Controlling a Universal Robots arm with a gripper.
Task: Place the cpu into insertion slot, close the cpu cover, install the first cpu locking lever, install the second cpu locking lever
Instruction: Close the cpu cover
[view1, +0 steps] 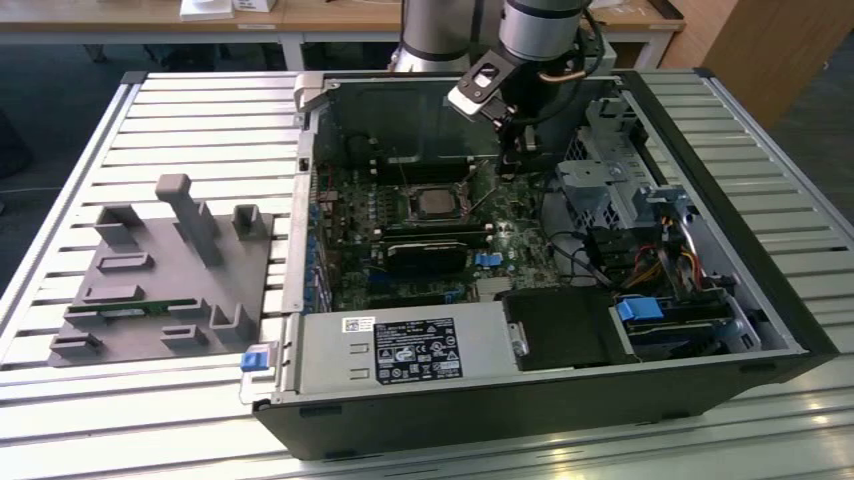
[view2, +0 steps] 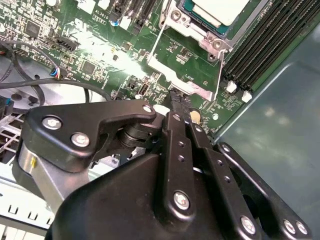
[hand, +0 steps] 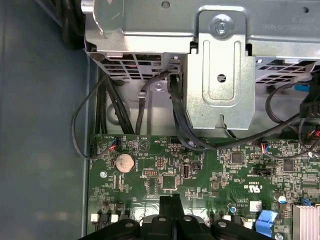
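The cpu (view2: 219, 10), a pale silvery square, lies in the insertion slot (view1: 434, 202) on the green motherboard. The cpu cover (view2: 200, 35), a metal frame, stands open on the side of the slot nearest my gripper. Thin bars form the raised frame's sides, and a silver plate (view2: 175, 75) its far edge. My gripper (view2: 178, 98) hovers just past that plate with its black fingers pressed together, and I see nothing between them. In the exterior view my gripper (view1: 519, 165) hangs inside the case, to the exterior view's right of the slot.
Long black memory slots (view2: 265, 45) run beside the socket. A metal drive cage (hand: 220, 75) and black cables (hand: 180, 125) stand close to the gripper. A black card (view1: 427, 255) and the power supply (view1: 400, 350) fill the case front. A grey fixture (view1: 167, 270) sits at the exterior view's left.
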